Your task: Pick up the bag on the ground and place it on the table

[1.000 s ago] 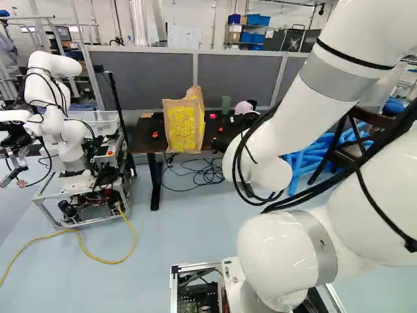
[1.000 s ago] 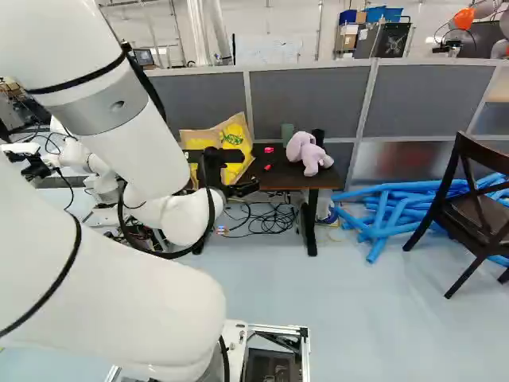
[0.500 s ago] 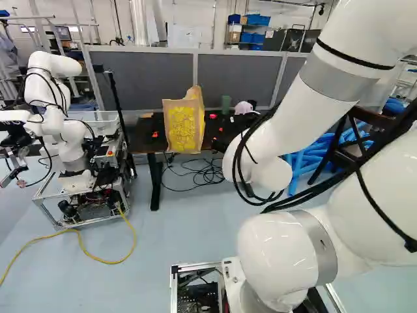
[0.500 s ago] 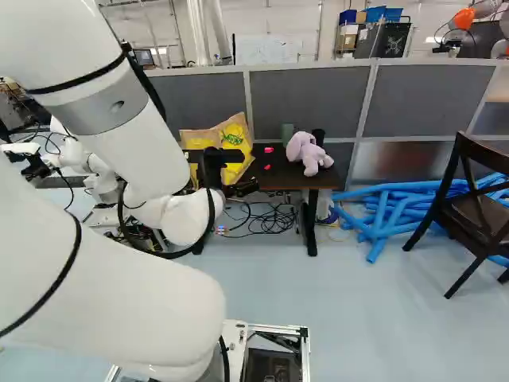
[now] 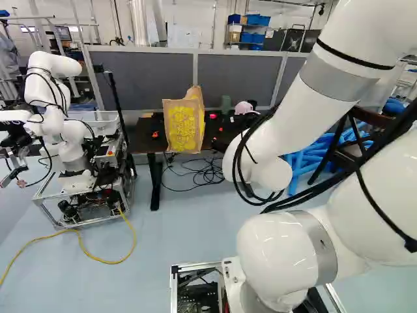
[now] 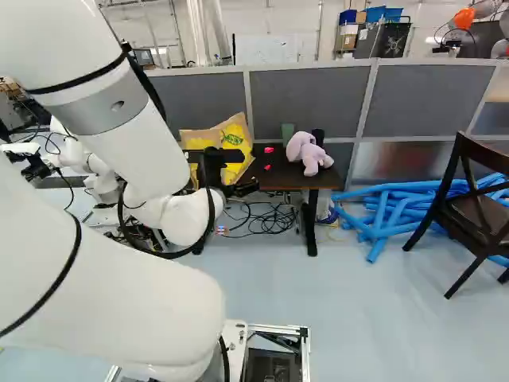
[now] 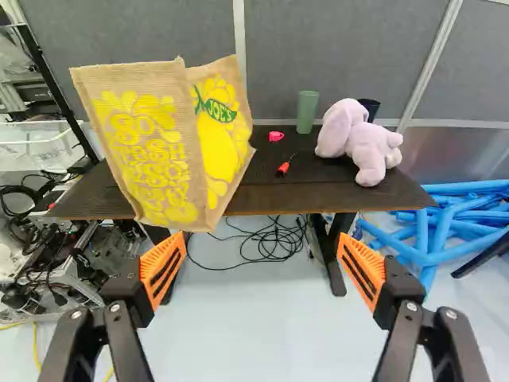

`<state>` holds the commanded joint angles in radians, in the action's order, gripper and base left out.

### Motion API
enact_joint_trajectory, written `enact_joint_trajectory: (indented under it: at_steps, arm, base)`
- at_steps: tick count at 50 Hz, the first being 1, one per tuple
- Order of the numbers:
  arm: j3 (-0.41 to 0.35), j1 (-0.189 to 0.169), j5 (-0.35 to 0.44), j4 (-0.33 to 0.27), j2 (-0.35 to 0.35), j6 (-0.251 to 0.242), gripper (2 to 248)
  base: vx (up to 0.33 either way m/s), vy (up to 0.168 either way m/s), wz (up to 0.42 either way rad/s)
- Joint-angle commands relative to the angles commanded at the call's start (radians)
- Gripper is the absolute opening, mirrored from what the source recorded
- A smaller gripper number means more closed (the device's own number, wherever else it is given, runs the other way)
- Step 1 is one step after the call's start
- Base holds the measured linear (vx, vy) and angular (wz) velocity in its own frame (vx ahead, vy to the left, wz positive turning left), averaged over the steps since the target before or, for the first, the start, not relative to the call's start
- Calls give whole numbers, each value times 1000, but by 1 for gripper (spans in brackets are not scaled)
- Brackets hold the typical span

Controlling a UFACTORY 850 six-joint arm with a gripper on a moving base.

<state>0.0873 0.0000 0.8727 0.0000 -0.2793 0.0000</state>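
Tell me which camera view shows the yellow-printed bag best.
The wrist view: the bag appears largest there, unobstructed, with two printed faces showing. The left base view also shows it unobstructed, but smaller and mostly its front face. In the right base view, the arm hides part of it.

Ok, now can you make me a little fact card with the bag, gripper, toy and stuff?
bag: tan and yellow, on the table, at its near edge
gripper: open, nothing between its fingers
stuffed toy: lilac, on the table
green cup: on the table, near the toy
cables: tangled on the floor, under the table
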Motion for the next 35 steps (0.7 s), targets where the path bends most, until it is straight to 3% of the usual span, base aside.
enact_joint_trajectory:
  at_steps: [35]
  arm:
    - [0, 0, 0, 0, 0, 0, 247]
  base:
    - [0, 0, 0]
